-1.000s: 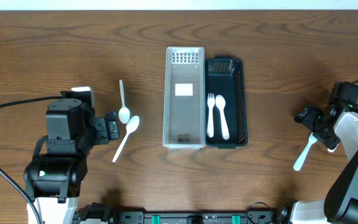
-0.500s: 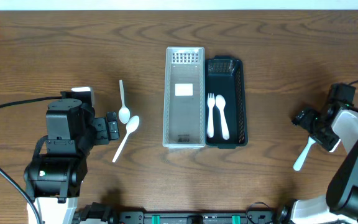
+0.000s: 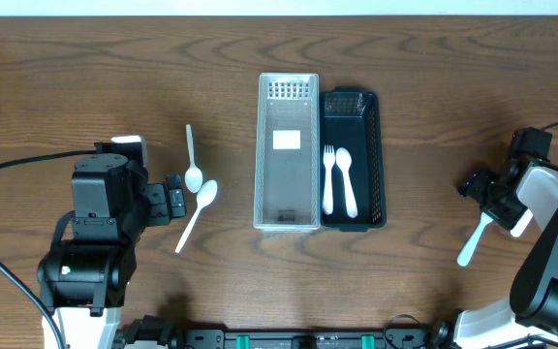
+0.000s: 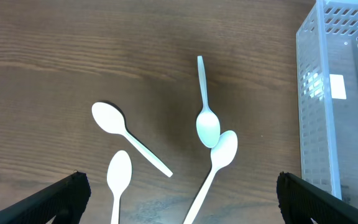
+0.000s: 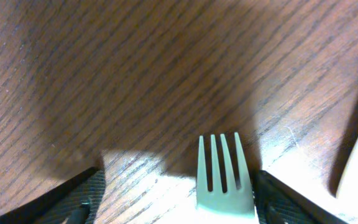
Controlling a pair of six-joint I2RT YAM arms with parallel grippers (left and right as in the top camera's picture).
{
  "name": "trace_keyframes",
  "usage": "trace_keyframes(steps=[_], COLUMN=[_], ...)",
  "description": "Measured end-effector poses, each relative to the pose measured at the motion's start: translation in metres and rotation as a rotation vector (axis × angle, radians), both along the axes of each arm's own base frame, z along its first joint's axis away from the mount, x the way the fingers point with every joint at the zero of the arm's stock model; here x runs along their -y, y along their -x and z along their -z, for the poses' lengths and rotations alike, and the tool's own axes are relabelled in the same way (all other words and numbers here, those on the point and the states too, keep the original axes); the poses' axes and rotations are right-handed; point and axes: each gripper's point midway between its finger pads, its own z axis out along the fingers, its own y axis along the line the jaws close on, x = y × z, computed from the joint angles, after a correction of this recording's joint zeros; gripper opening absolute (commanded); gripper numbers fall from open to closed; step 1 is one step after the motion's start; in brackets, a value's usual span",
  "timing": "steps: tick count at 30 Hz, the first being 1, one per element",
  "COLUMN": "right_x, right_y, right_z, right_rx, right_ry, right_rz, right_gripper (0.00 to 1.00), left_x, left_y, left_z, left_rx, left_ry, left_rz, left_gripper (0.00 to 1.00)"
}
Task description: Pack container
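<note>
Hovering low near the right edge of the surface, the right tool point(image 3: 492, 211) has a white fork point(image 5: 224, 180) lying between its fingers point(image 5: 82, 199), tines pointing away from the wrist. The jaws are spread: there is a clear gap on one side of the fork and the other finger is close against it, so nothing is pinched yet. To grasp well, I'd centre the fork first, or the closing finger may shove it sideways or spin it on the wood. It lies flat, so the fingertips need to be right down at the surface to catch its thin edges. The black basket point(image 3: 380, 145), mid-surface beside the clear tray point(image 3: 289, 179), holds a fork and a spoon point(image 3: 338, 179), so that looks like its place. The left tool point(image 3: 174, 201) sits spread wide and empty by the spoons point(image 4: 207, 124) toward the left edge.
</note>
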Motion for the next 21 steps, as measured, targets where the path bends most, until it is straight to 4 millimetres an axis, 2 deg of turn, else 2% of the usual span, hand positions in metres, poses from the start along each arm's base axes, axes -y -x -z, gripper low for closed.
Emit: trace_keyframes(steps=[4,9,15,21], right_x=[-0.001,-0.003,-0.006,-0.008], right_y=[0.002,0.005,0.009,0.012], right_z=[0.0,0.0,0.0,0.001], right_rx=[-0.009,-0.02,-0.039,-0.051], right_ry=[-0.004,-0.013,-0.027,-0.038], right_rz=[0.0,-0.002,-0.001,-0.004], right_gripper=[0.7,0.56,0.52,0.39], left_x=[0.0,0.0,0.0,0.0], left_y=[0.0,0.0,0.0,0.0], left_z=[0.0,0.0,0.0,0.0], left_rx=[0.0,0.0,0.0,0.0], left_ry=[0.0,0.0,0.0,0.0], left_rz=[0.0,0.0,0.0,0.0], left_gripper=[0.98,0.98,0.98,0.98])
